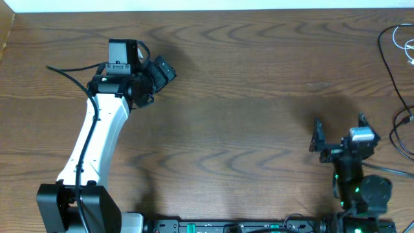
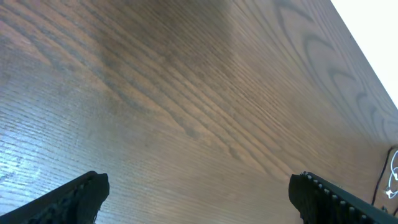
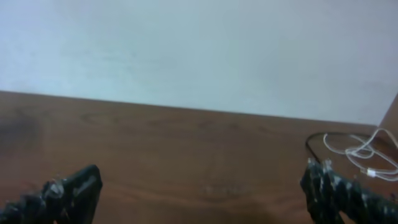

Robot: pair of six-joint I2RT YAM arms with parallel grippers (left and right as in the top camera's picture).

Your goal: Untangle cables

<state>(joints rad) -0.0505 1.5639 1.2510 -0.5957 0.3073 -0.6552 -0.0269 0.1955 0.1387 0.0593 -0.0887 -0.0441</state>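
Observation:
The cables (image 1: 388, 59) lie at the table's far right edge: thin black cords loop around a white cord (image 1: 409, 46), and another black strand (image 1: 402, 126) runs lower down, partly cut off by the frame. The right wrist view shows the white cord (image 3: 364, 152) and a black loop (image 3: 316, 140) at far right. In the left wrist view only a sliver of cables (image 2: 392, 177) shows. My left gripper (image 1: 155, 59) (image 2: 199, 186) hovers open at the far left, well away from them. Closer to the cables, left of them, my right gripper (image 1: 341, 129) (image 3: 202, 183) is open over bare wood.
The wooden table (image 1: 246, 97) ends at a white wall (image 3: 199, 50) along its far side. A thick black wire (image 1: 71, 72) runs along the left arm. The arm bases (image 1: 259, 225) line the near edge.

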